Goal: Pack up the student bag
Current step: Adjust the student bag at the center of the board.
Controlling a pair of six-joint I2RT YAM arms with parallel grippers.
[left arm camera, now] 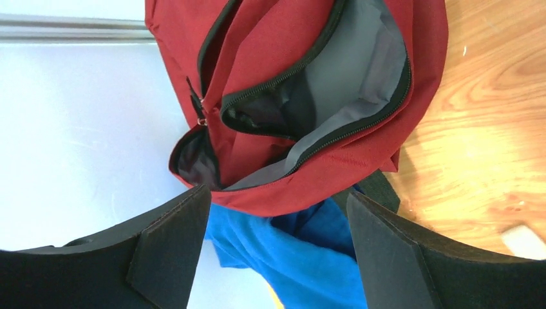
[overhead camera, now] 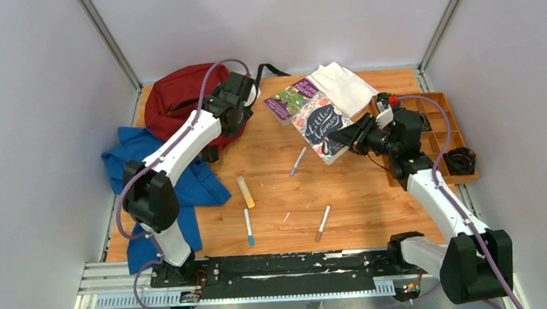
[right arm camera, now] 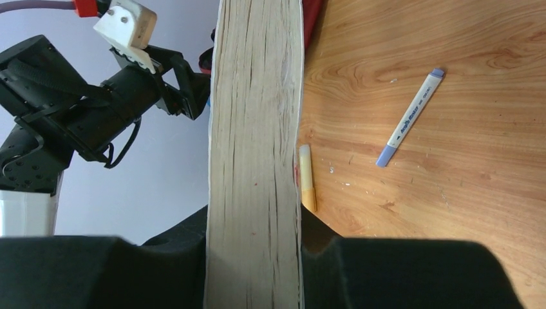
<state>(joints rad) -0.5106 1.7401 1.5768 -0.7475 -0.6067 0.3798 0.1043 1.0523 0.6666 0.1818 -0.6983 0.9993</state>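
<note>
The dark red student bag (overhead camera: 180, 103) lies at the back left of the table. In the left wrist view its main zipper gapes and shows the grey lining (left arm camera: 354, 71). My left gripper (overhead camera: 241, 98) is open and empty above the bag; its jaws (left arm camera: 277, 251) stand wide apart over the bag's lower edge. My right gripper (overhead camera: 353, 134) is shut on the "Little Women" book (overhead camera: 319, 126), gripping its right edge. In the right wrist view the book's pale page block (right arm camera: 254, 129) fills the gap between the pads (right arm camera: 254, 257).
A purple book (overhead camera: 292, 101) and a white folded cloth (overhead camera: 342, 84) lie behind the held book. A blue garment (overhead camera: 147, 163) lies under and in front of the bag. Several markers lie mid-table: yellow (overhead camera: 245, 191), blue (overhead camera: 249, 227), lilac (overhead camera: 298, 161). An orange divided tray (overhead camera: 436, 132) stands at the right.
</note>
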